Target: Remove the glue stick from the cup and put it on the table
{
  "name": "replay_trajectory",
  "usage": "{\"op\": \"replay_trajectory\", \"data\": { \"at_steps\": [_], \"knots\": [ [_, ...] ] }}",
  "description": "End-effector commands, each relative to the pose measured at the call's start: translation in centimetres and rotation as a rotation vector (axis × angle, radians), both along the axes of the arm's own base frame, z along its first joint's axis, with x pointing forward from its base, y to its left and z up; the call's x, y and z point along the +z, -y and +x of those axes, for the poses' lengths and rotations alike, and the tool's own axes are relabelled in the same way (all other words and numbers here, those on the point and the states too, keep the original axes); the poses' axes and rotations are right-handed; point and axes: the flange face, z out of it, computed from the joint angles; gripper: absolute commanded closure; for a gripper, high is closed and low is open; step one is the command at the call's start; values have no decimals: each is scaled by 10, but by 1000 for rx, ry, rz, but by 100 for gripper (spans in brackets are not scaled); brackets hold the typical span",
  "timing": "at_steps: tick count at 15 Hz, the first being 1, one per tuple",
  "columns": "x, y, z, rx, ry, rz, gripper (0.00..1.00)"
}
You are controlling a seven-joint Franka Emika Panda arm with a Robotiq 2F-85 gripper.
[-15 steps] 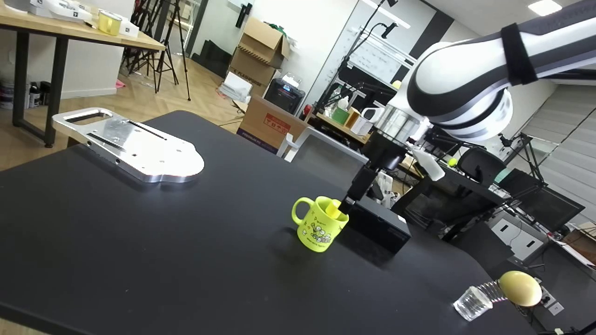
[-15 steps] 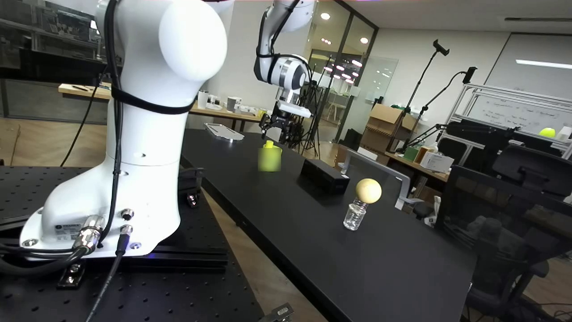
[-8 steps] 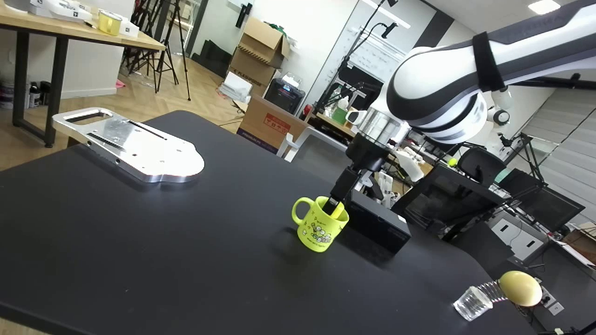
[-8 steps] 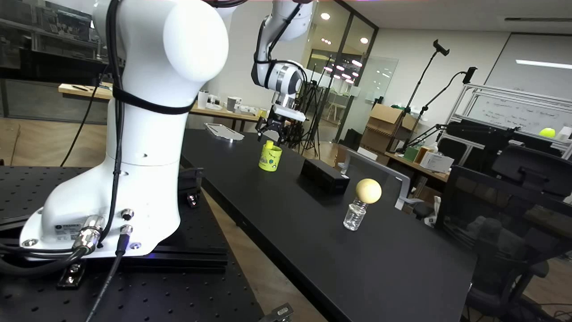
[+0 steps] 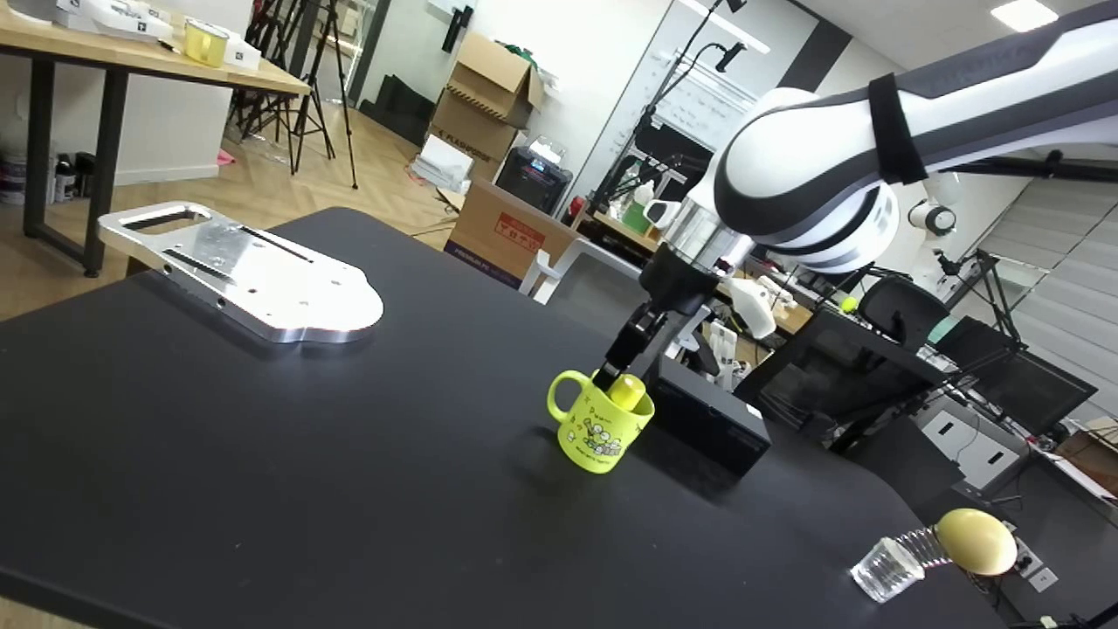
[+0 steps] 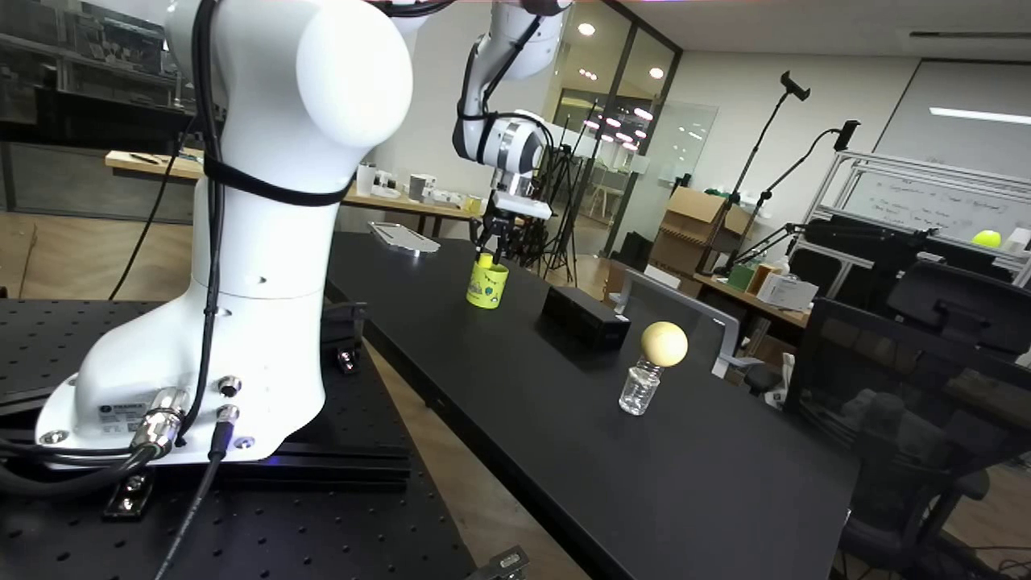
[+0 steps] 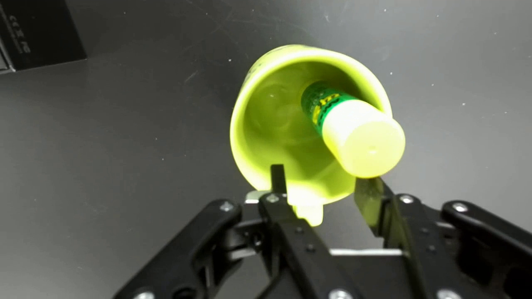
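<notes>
The glue stick is inside the yellow-green mug, which stands upright on the black tabletop. Reading the mug's mouth as a dial in the wrist view, the stick's green labelled end lies toward twelve o'clock, while its pale cap leans out over the rim between three and four. The mug's handle is at six.

The claw is parted fairly wide, with a clear gap between its two fingers. In the wrist view one fingertip overlaps the mug near seven o'clock; the other is just beside the cap, between four and five. Whether either finger touches the stick or the mug I cannot tell.

In an exterior view the white and grey arm extends to the mug from about two o'clock. With the mug as the centre of that dial, a black box is near at three o'clock. A silver metal plate sits well apart, between nine and ten. Also well apart, toward four, a coil spring links a clear jar to a pale yellow ball. Small cartoon figures are printed on the mug's front.
</notes>
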Motion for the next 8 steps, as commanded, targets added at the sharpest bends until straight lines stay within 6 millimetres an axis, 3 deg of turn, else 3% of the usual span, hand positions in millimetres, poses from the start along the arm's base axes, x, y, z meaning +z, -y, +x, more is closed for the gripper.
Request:
{"op": "replay_trajectory", "data": {
  "at_steps": [1, 3, 4, 6, 8],
  "knots": [
    [6, -4, 3, -23, 13, -14, 82],
    [9, -2, 0, -4, -4, -20, 96],
    [10, -2, -1, 7, -22, -27, 52],
    [9, -1, -7, 13, -63, -60, 56],
    [10, -1, -11, 18, -97, -95, 42]
  ]
}}
